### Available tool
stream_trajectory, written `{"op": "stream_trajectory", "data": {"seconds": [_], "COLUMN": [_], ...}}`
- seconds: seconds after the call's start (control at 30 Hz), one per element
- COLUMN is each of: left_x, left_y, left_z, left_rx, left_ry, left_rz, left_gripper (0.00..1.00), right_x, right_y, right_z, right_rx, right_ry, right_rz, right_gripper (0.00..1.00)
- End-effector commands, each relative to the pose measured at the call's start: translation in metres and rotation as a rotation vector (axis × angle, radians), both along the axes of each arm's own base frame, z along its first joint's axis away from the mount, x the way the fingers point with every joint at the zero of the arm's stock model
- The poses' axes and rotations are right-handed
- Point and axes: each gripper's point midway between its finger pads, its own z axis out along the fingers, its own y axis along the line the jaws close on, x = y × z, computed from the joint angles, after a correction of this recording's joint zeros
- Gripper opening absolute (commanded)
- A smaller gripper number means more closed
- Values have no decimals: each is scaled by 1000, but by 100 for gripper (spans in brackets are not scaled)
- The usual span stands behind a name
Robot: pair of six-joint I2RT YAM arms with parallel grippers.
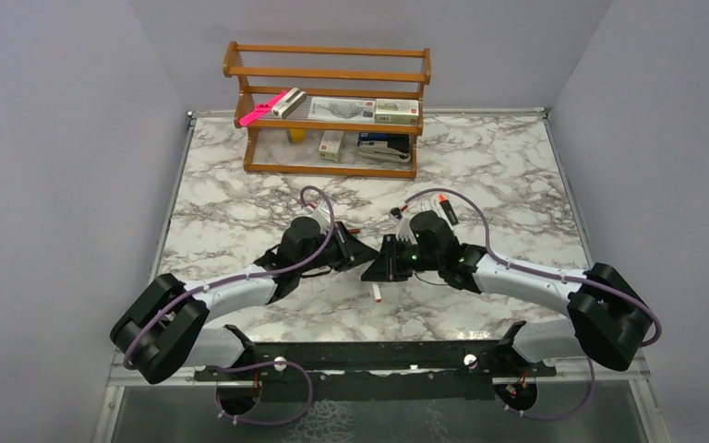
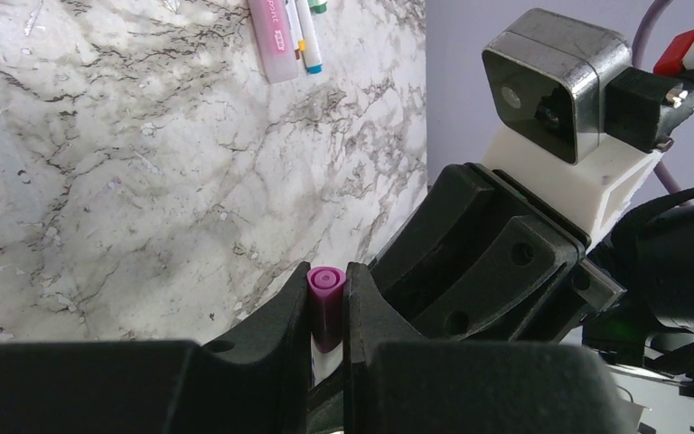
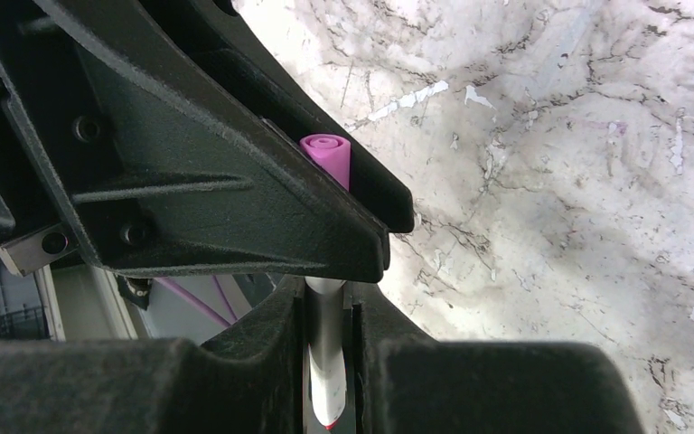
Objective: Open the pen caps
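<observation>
Nearest the lens, found the black mounting rail (image 1: 369, 355) along the near edge of the marble table (image 1: 240, 203), both arms bolted to it and folded inward toward the middle of the surface. Noted the left arm (image 1: 231, 291) and right arm (image 1: 526, 277) meeting wrist to wrist, well short of the wooden rack (image 1: 328, 51) at the far edge. Found the left gripper (image 2: 327, 273) clenched on the lilac cap (image 3: 325, 152), rounded cap end poking just past the grip. Found the right gripper (image 3: 328, 297) clamped on the white barrel (image 3: 323, 366) of the same pen, just behind the cap, the two grippers almost touching. Read the pen's long axis as crosswise to the line between the wrists, tail (image 1: 378, 293) showing toward the near edge from above; could not tell upright from lying flat. Judged the coming move a straight draw apart along that axis, cap with the left, barrel with the right, the right gripper the nearer to the near edge. Could see the seam between cap and barrel, between the left fingers (image 3: 235, 181), but no gap there. Spotted spare markers (image 2: 307, 32), capped blue and green, beside a pale pink block (image 2: 271, 36) at the top of the left wrist view, cut off by the frame; could not pick them out with any certainty from above.
</observation>
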Motion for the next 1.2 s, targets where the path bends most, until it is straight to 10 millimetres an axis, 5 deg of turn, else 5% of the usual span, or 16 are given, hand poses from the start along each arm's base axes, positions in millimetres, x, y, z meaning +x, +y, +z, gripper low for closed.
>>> {"op": "stream_trajectory", "data": {"seconds": [0.0, 1.17], "left_x": [34, 107], "left_y": [-7, -30], "left_z": [38, 33], "left_rx": [-58, -60], "left_ry": [-125, -145], "left_rz": [70, 117], "left_gripper": [0, 0], "right_x": [-23, -52], "right_y": [-2, -37], "right_z": [4, 4], "right_rx": [31, 36], "right_ry": [22, 36], "right_rz": [70, 31], "right_gripper": [1, 1]}}
